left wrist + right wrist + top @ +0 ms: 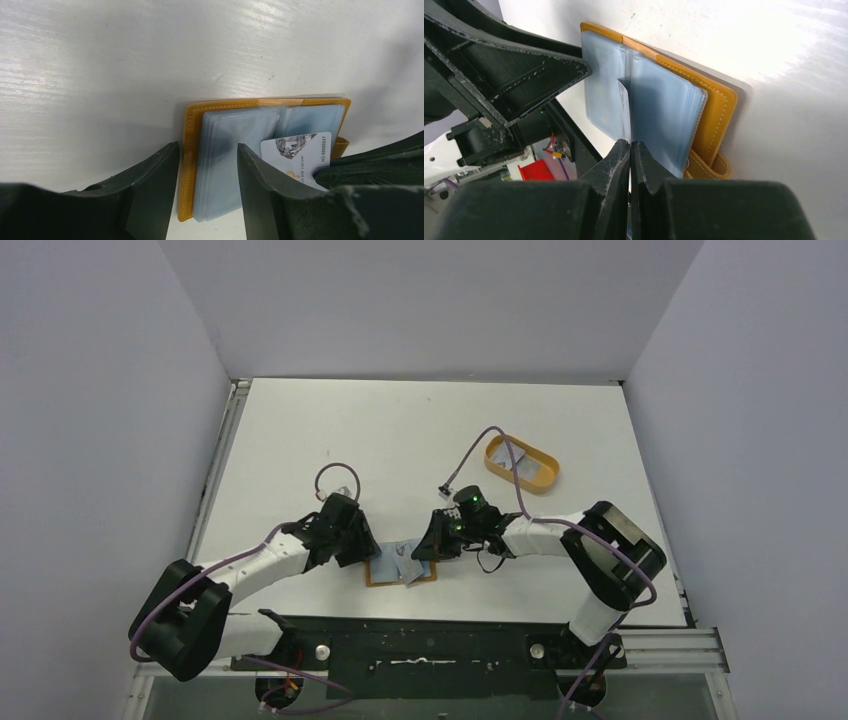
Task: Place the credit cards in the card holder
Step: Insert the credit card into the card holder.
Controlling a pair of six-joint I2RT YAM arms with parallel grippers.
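Open card holder [400, 570] (blue pockets up) flat at the middle of the worktop's [400, 420] near edge. Left pincer [207, 147] apart, one finger on each side of the holder's left edge. Right pincer [630, 146] clamped tight on a credit card [300, 152], held over the pockets.

White tabletop [400, 430], faint grain streaks up close. Plain pale grey walls [430, 300] boxing in left, back, right. Aluminium rail [219, 460] along left edge. Soft even light, mild glare.
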